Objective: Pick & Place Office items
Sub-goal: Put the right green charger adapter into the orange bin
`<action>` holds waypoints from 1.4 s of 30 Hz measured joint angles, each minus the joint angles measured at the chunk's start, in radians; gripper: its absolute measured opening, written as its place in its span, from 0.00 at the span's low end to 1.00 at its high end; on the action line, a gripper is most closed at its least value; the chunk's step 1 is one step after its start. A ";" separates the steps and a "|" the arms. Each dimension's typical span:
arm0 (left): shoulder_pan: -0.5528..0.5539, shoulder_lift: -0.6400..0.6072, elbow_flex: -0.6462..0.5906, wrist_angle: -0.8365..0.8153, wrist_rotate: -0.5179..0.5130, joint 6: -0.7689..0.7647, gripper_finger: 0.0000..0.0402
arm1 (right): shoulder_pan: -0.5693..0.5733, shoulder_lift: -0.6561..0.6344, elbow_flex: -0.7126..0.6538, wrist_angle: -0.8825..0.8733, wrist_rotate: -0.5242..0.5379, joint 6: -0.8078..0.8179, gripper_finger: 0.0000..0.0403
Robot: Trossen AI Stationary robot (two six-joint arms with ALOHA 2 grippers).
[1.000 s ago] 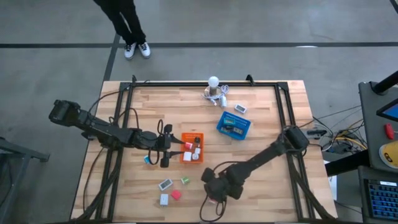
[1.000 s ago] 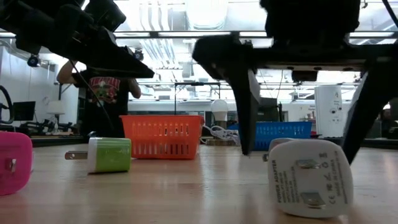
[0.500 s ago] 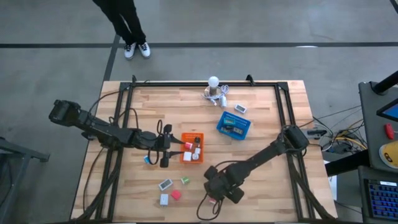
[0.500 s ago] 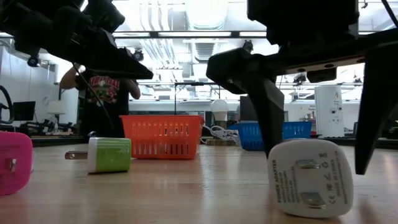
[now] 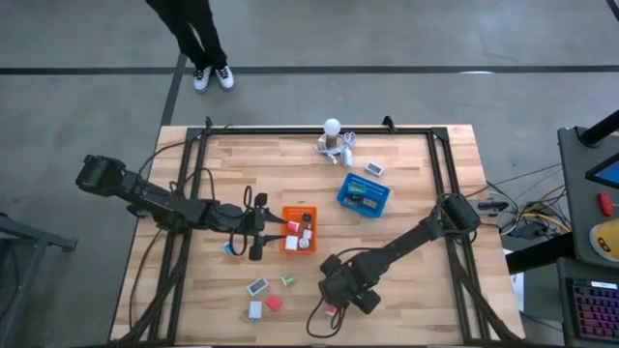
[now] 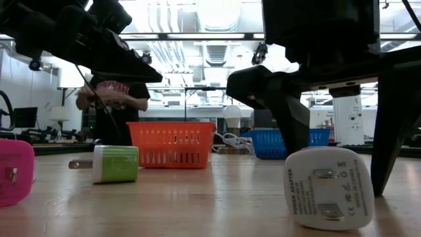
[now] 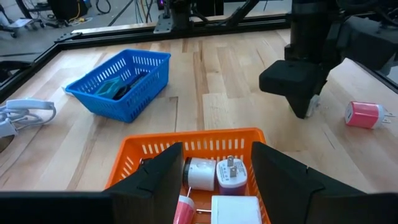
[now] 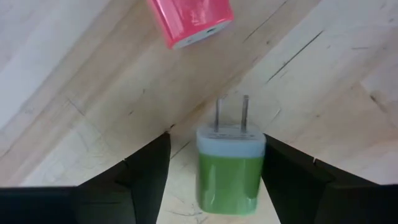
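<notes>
My right gripper (image 5: 334, 283) is open, low over the table near its near edge. In the right wrist view a green charger (image 8: 231, 171) lies flat between its fingers (image 8: 214, 149), prongs pointing away, with a pink charger (image 8: 189, 18) beyond. I cannot tell whether a finger touches the green one. In the low view a white-faced charger (image 6: 329, 187) stands in front of those fingers (image 6: 337, 151). My left gripper (image 7: 214, 180) is open and hovers at the left rim of the orange tray (image 5: 298, 211), which holds white and red pieces.
The blue tray (image 5: 363, 195) sits right of centre and the white bulb cluster (image 5: 334, 130) is at the far edge. Loose pieces lie near-left: green (image 5: 287, 280), red (image 5: 274, 303), white (image 5: 255, 309), teal (image 5: 229, 246). A pink piece (image 5: 332, 311) lies just nearside of my right gripper. A person stands beyond the table.
My right gripper has shifted a little toward the table's right and come lower, staying open. In the low view its fingers now stand on both sides of the white-faced charger, which has not moved.
</notes>
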 joint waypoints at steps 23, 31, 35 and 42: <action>0.000 0.000 0.000 0.000 0.000 0.004 0.49 | -0.003 0.000 -0.004 0.010 0.015 0.004 0.30; 0.000 0.000 -0.055 0.094 -0.002 0.021 0.49 | -0.005 -0.005 -0.009 0.136 0.040 0.007 0.30; 0.000 0.000 -0.078 0.131 -0.002 0.023 0.49 | -0.015 -0.021 -0.025 0.252 0.046 0.006 0.30; 0.000 -0.002 -0.111 0.185 -0.019 0.023 0.49 | -0.052 -0.077 -0.110 0.499 0.055 -0.003 0.30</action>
